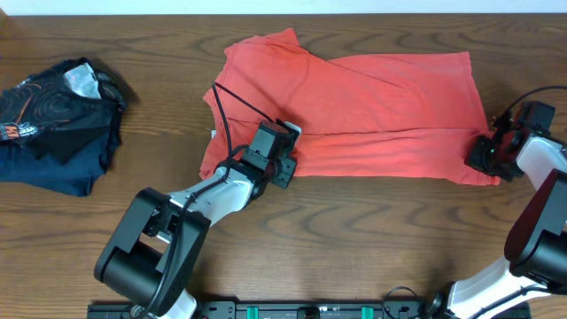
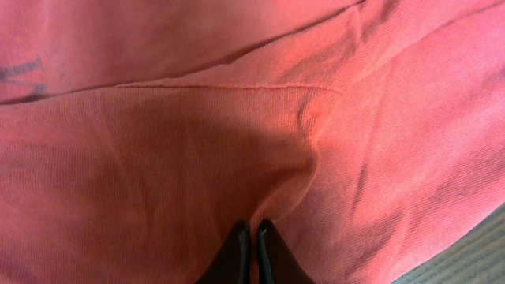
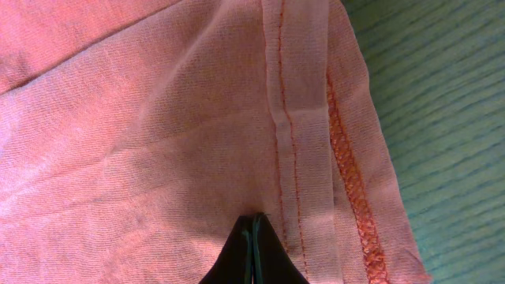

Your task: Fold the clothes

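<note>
The coral-red short-sleeved cotton T-shirt [image 1: 372,97] is laid flat and lengthwise across the brown wooden bench [image 1: 354,239], slightly far of centre. Its sleeve end is at the left and its stitched hem [image 3: 347,158] at the right. A long crease runs left to right through the cloth, so a lengthwise fold is judged to be in hand.

The left pincer [image 2: 252,241] is set on the near edge of the shirt towards its left end. Its fingertips are pressed together with a small ridge of fabric drawn up between them. The right pincer [image 3: 252,233] is set at the near right corner and is likewise clamped on the cloth, just beside the double row of hem stitching.

The two grips are placed well apart along the same near edge so that the edge can be lifted level and kept taut. A grip at one point only would be expected to let the cloth sag and bunch.

A crumpled dark navy printed garment [image 1: 53,124] lies at the far left of the bench, well apart from the shirt, and is not being handled.
</note>
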Motion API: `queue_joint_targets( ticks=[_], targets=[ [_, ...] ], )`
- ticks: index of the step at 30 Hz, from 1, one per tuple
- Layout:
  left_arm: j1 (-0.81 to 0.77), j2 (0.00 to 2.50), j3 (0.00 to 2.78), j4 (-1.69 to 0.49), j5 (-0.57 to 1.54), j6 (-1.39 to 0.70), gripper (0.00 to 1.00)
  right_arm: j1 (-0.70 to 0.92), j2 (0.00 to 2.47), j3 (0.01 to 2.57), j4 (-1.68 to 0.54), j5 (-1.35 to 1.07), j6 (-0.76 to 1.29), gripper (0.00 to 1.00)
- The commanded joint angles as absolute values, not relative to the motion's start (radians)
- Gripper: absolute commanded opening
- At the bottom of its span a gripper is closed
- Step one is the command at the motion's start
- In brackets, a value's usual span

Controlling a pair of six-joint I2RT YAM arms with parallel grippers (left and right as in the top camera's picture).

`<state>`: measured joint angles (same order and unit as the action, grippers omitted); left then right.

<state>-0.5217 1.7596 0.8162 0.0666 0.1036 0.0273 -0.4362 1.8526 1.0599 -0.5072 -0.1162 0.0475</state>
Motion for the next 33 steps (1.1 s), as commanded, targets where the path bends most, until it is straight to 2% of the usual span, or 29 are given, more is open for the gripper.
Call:
queue_joint_targets(
  ticks=[1, 7, 14, 23, 25, 27, 29, 31, 33],
  targets=[
    [-0.522, 1.763, 0.857, 0.088, 0.091, 0.033, 0.06, -0.431, 1.868, 1.051, -0.509, -0.113, 0.055, 0.01],
    [-0.522, 1.763, 0.865, 0.166, 0.013, -0.006, 0.06, -0.431, 1.868, 1.051, -0.506, -0.112, 0.055, 0.01],
    [-0.521, 1.764, 0.871, 0.297, 0.013, -0.086, 0.06, -0.431, 1.868, 1.051, -0.505, -0.112, 0.055, 0.01],
    [-0.521, 1.785, 0.872, 0.332, 0.013, -0.092, 0.07, -0.431, 1.868, 1.051, -0.505, -0.113, 0.055, 0.01],
    [-0.521, 1.790, 0.872, 0.332, 0.014, -0.092, 0.16, -0.431, 1.868, 1.051, -0.505, -0.112, 0.055, 0.01],
    [-0.520, 1.789, 0.872, 0.332, 0.014, -0.091, 0.17, -0.431, 1.868, 1.051, -0.505, -0.113, 0.055, 0.01],
    [-0.515, 1.784, 0.876, 0.330, 0.014, -0.091, 0.25, -0.431, 1.868, 1.051, -0.506, -0.113, 0.055, 0.01],
    [-0.501, 1.774, 0.879, 0.320, 0.012, -0.091, 0.29, -0.431, 1.868, 1.051, -0.506, -0.113, 0.055, 0.01],
    [-0.475, 1.756, 0.883, 0.295, 0.010, -0.091, 0.39, -0.431, 1.868, 1.051, -0.508, -0.113, 0.055, 0.01]
  ],
)
